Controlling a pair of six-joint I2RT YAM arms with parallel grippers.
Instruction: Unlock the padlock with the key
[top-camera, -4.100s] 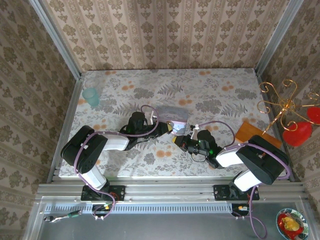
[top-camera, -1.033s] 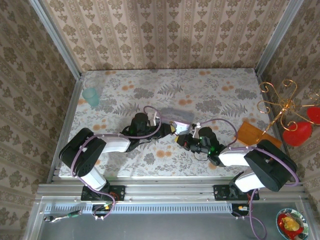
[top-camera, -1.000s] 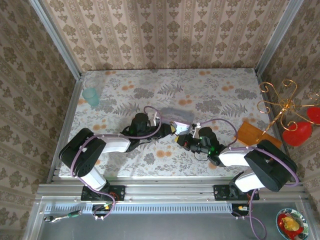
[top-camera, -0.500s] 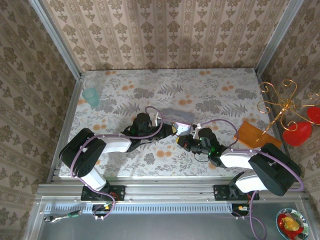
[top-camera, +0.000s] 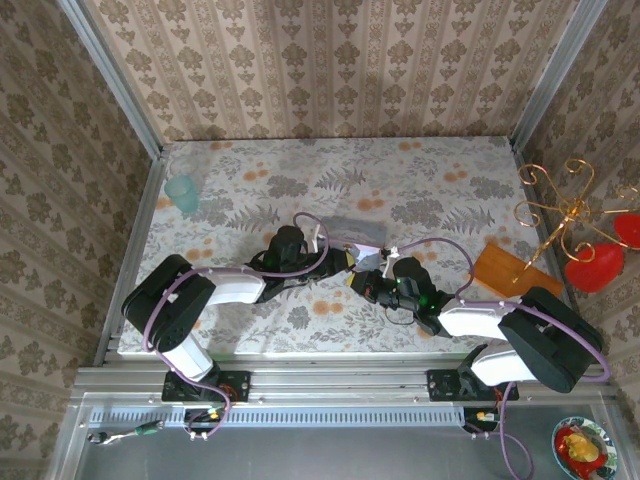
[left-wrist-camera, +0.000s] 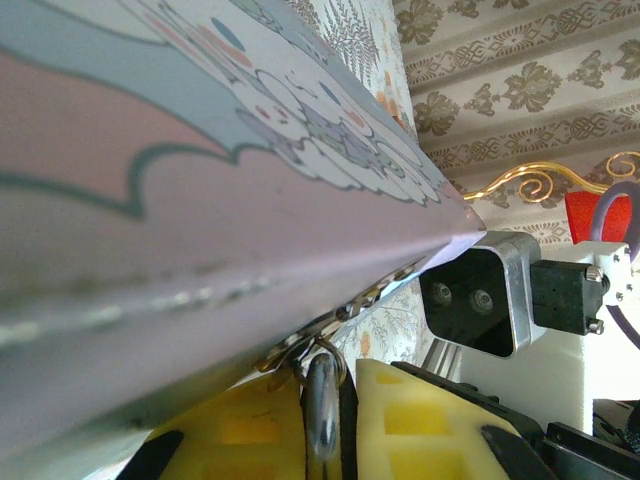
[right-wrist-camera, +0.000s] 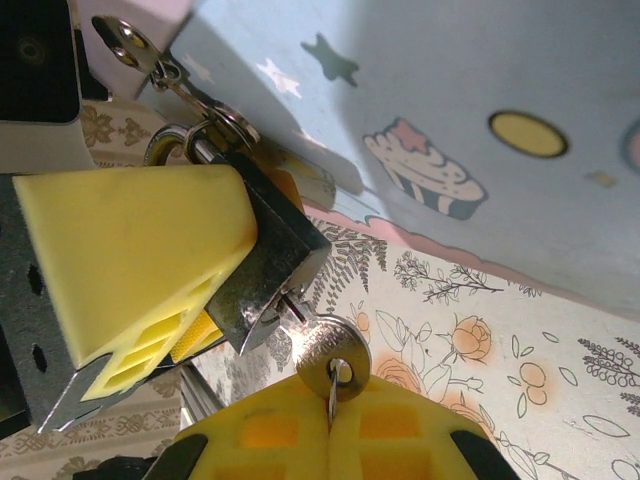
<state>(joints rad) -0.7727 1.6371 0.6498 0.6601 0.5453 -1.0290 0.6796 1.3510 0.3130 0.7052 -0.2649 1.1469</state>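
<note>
At mid-worktop (top-camera: 440, 190) the pale blue tin (right-wrist-camera: 480, 90) is seen right beside both claws. At its edge the left claw (left-wrist-camera: 322, 425) is clamped on the padlock (right-wrist-camera: 275, 245), whose shackle (right-wrist-camera: 165, 140) is linked to the tin's small ring. The right claw (right-wrist-camera: 330, 425) is closed on the round head of the key (right-wrist-camera: 333, 345), whose blade appears seated in the keyhole, so insertion is judged done. A roll about the key's axis is called for next, with the padlock body braced so the shackle can be freed.
</note>
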